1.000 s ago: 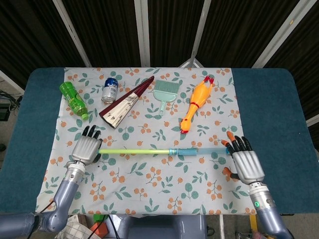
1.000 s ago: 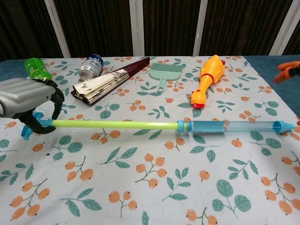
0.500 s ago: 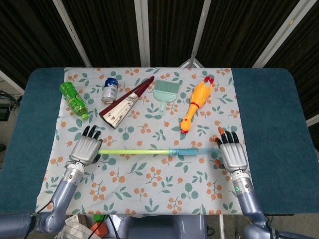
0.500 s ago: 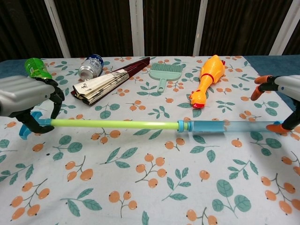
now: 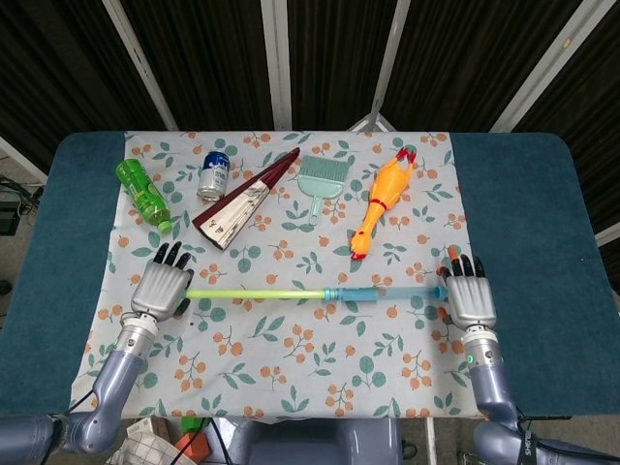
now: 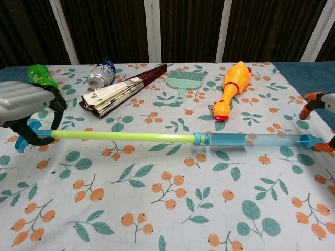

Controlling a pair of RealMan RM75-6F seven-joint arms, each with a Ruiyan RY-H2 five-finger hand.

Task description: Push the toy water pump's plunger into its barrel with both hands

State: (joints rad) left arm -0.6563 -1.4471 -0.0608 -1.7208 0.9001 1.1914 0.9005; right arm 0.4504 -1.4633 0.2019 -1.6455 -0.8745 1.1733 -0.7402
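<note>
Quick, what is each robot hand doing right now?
Left hand: holding the green plunger at its handle end.
Right hand: at the barrel tip, fingers apart; a grip cannot be told.

In the chest view my right hand [image 6: 320,112] is mostly cut off by the right edge; only orange-tipped fingers [image 6: 309,99] show beyond the barrel [image 6: 251,140] tip, and whether they touch that tip I cannot tell. My left hand [image 6: 26,112] is cropped by the left edge, and its curled fingers wrap the blue handle [image 6: 21,142] of the plunger [image 6: 120,136], which shows on both sides of them. From the head view my left hand [image 5: 163,289] hides that handle completely. How far the plunger reaches inside the barrel is blurred. The print on the can [image 5: 214,174] beyond the plunger is too small to read.
</note>
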